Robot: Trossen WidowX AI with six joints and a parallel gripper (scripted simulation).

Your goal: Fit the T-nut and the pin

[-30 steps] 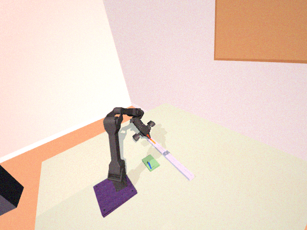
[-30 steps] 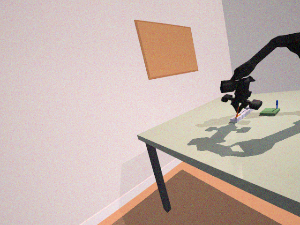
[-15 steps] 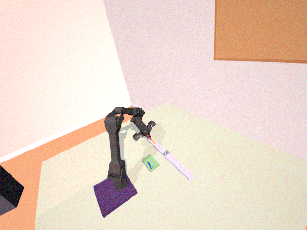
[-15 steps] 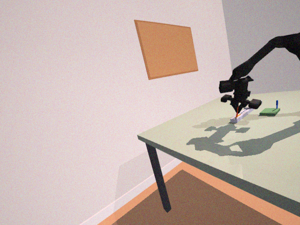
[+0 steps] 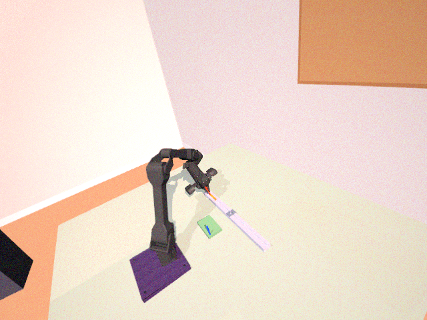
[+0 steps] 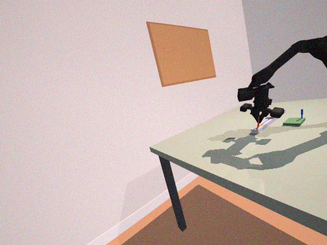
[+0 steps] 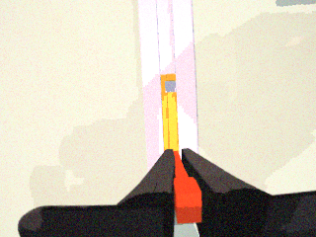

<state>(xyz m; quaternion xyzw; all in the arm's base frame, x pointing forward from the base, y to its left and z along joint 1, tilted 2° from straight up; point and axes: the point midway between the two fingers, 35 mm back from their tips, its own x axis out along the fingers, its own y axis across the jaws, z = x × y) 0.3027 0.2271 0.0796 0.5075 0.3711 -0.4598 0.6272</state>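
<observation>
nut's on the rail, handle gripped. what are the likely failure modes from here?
- The gripper has the orange handle in a narrow pinch; drag in the slot might twist it or make it slip.
- The brass T-nut is short of the dark bracket, so the slide could stop off the hole.
- The blue pin stands up from the green tray; a careless approach may knock it.

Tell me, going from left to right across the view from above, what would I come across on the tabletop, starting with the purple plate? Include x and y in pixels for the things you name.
Purple base plate (image 5: 141, 275) → green tray (image 5: 214, 224) (image 6: 292, 121) with the blue pin (image 5: 208, 230) (image 6: 301, 113) → dark bracket (image 5: 230, 213) on the pale rail.
</observation>
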